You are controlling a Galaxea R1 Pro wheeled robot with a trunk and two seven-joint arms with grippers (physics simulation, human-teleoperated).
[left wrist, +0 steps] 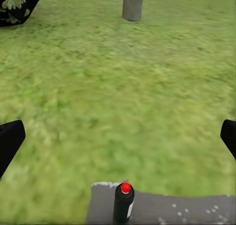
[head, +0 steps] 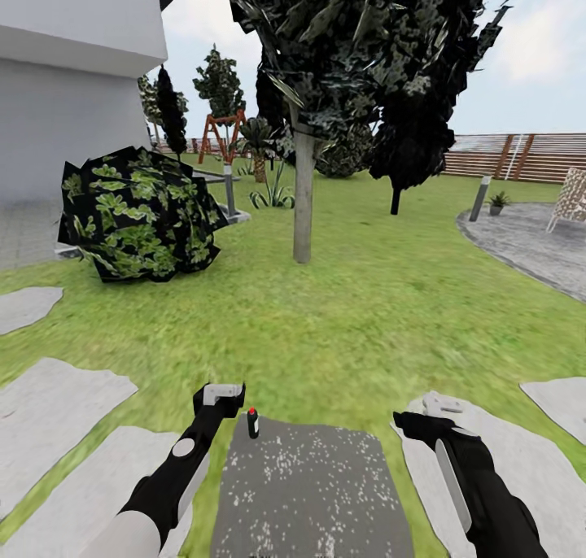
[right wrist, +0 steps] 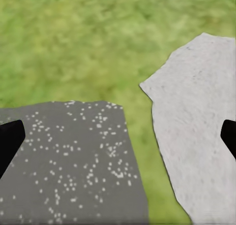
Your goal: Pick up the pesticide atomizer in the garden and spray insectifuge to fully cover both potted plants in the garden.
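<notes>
I'm looking over the garden lawn (head: 350,314), with a white house wall in the upper left of the head view and a brown slat fence (head: 521,158) far off on the right. At left centre sits a leafy bush (head: 138,212), then a grey tree trunk (head: 303,192) mid-frame. At the bottom, the left gripper (head: 221,395) hovers just left of the pesticide atomizer (head: 253,422). I take that small dark bottle to be the atomizer, though its top looks red. It stands upright on the far-left corner of a speckled grey slab (head: 317,485). The right gripper (head: 439,405) hangs over a pale stepping stone (head: 521,452).

Nothing is picked up yet, so grasping and spraying are all still ahead.

Both wrist views show dark fingertips (left wrist: 10,141) set wide apart, empty. The left wrist view shows the bottle's white label. Only the head view reaches a small potted plant (head: 498,202) on the patio (head: 529,249), upper right.
</notes>
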